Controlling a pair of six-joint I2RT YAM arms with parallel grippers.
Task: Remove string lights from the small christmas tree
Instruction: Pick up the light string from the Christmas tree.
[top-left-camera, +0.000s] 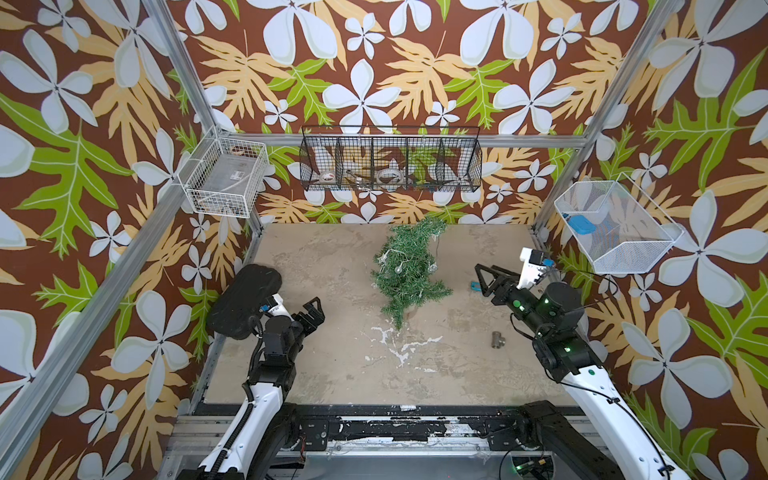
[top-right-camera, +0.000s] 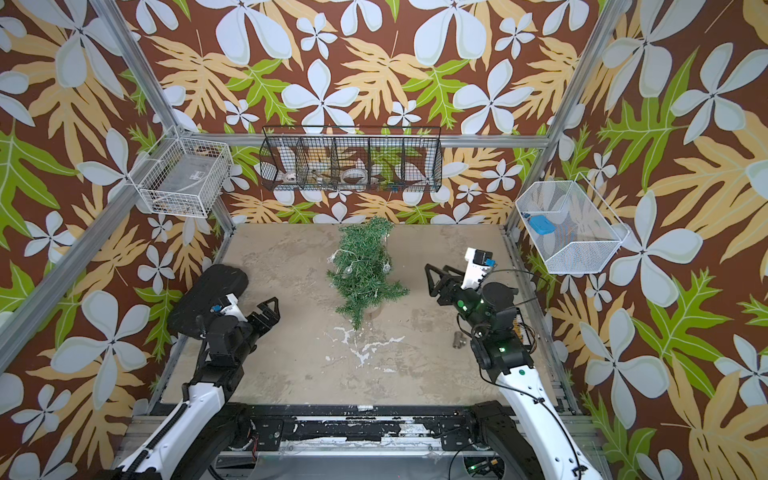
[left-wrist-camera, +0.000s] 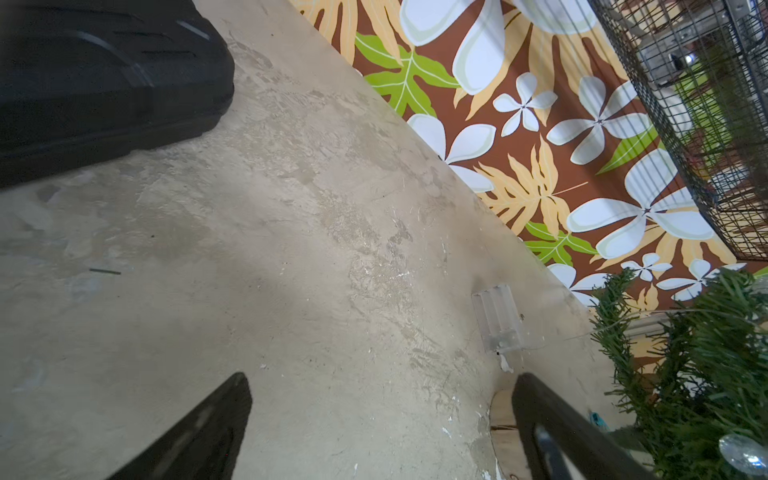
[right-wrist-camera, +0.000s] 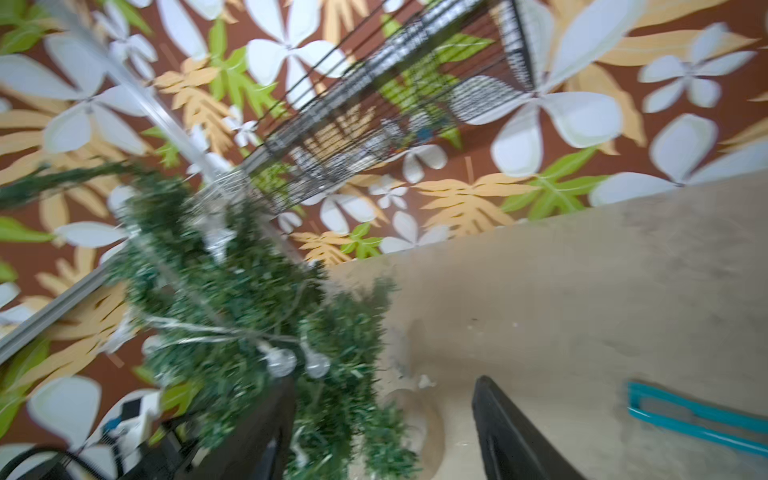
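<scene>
String lights (top-left-camera: 398, 269) draped through small christmas tree (top-left-camera: 409, 291) standing on desk (top-left-camera: 332, 266); left tool (top-left-camera: 313, 305) and right tool (top-left-camera: 482, 278) both spread, empty, flanking it; risk of toppling tree from wire snagging on branches.

Legend: A black wire basket (top-left-camera: 457, 166), divided into compartments, is mounted on the back wall; a tape roll (top-left-camera: 389, 176) is seen inside. A white wire basket (top-left-camera: 216, 201) and a white mesh basket (top-left-camera: 631, 253) are hung on the side walls, a blue object (top-left-camera: 581, 225) being held in the latter. A black case (top-left-camera: 245, 301), a metal pipe fitting (top-left-camera: 497, 338) and a teal tool (right-wrist-camera: 698, 417) are laid on the table (top-left-camera: 332, 374).
</scene>
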